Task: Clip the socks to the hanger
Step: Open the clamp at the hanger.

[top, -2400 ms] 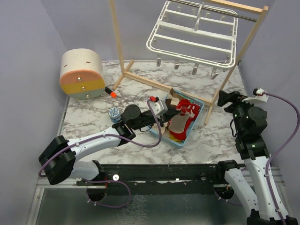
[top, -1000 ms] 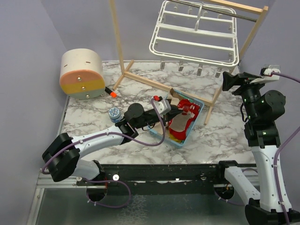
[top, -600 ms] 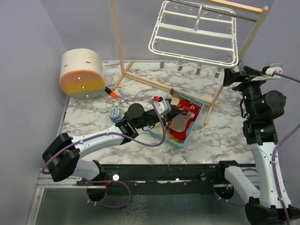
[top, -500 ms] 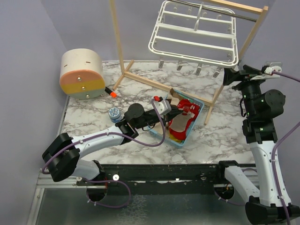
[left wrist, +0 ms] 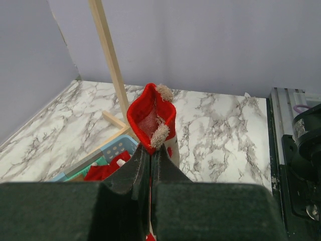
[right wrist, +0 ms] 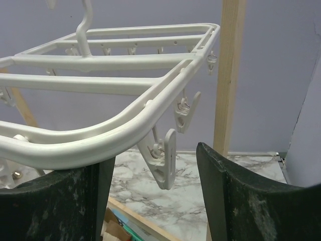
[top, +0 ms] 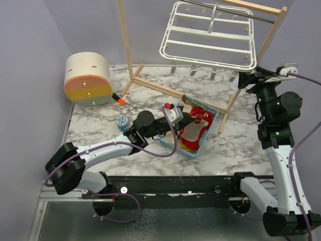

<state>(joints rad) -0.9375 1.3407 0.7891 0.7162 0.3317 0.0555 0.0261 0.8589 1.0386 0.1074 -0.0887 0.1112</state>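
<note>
My left gripper (top: 186, 119) is shut on a red sock (left wrist: 150, 118) with pale fuzzy trim and holds it up over the light-blue basket (top: 210, 131). More red socks (top: 192, 134) lie in that basket. The white hanger (top: 206, 37) hangs from the wooden stand at the back. My right gripper (top: 246, 80) is raised and open beside the hanger's right front corner. In the right wrist view a dangling white clip (right wrist: 164, 159) hangs between my open fingers (right wrist: 228, 188), under the hanger's curved rim (right wrist: 115, 130).
The wooden stand's posts (top: 126, 45) and base bar (top: 170, 92) cross the back of the marble table. A beige and orange drum (top: 88, 79) sits at the back left. A small blue round thing (top: 122, 120) and an orange-tipped pen (top: 118, 99) lie near the left arm.
My right arm has risen and moved back, bringing its open gripper up to the hanger's right front corner clip. The left gripper has stayed in place holding the sock.
</note>
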